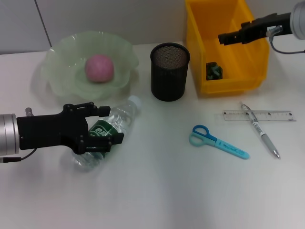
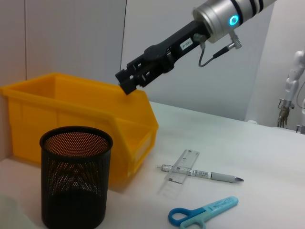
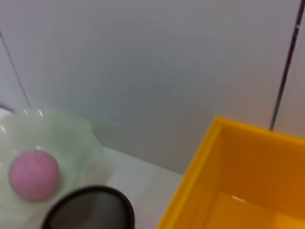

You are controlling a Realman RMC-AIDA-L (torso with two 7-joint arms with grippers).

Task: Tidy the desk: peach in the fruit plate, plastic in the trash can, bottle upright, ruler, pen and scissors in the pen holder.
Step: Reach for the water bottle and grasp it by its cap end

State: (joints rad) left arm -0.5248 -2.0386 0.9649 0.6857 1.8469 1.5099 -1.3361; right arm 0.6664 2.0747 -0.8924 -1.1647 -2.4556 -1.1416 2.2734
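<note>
Two black grippers show in the head view. The left gripper (image 1: 102, 126) hangs above the white table (image 1: 157, 191), and its black fingers (image 1: 97, 142) are open above the middle of a clear plastic bottle with a green label (image 1: 106, 130). The bottle lies on its side, its white cap pointing toward the black mesh pen holder. The gripper hides much of the label and the middle of the bottle.

A round pink peach (image 1: 99, 67) sits inside the fruit plate. Just beside the plate stands a black mesh pen holder (image 1: 169, 71), upright. I cannot see into it well enough to tell what it holds.

The right gripper (image 1: 224, 38) hangs over the yellow plastic bin (image 1: 200, 43) that serves as the trash can. Its fingers look pressed together and nothing shows between them. A small dark green scrap of plastic (image 1: 214, 70) lies at the bottom of the bin, too small to make out well.

On the table near the bin lie a clear flat ruler (image 1: 276, 115), a silver and white pen (image 1: 259, 130) resting across the ruler, and scissors with blue handles (image 1: 217, 141) well apart from the holder. The left arm is cut off at the picture's edge
</note>
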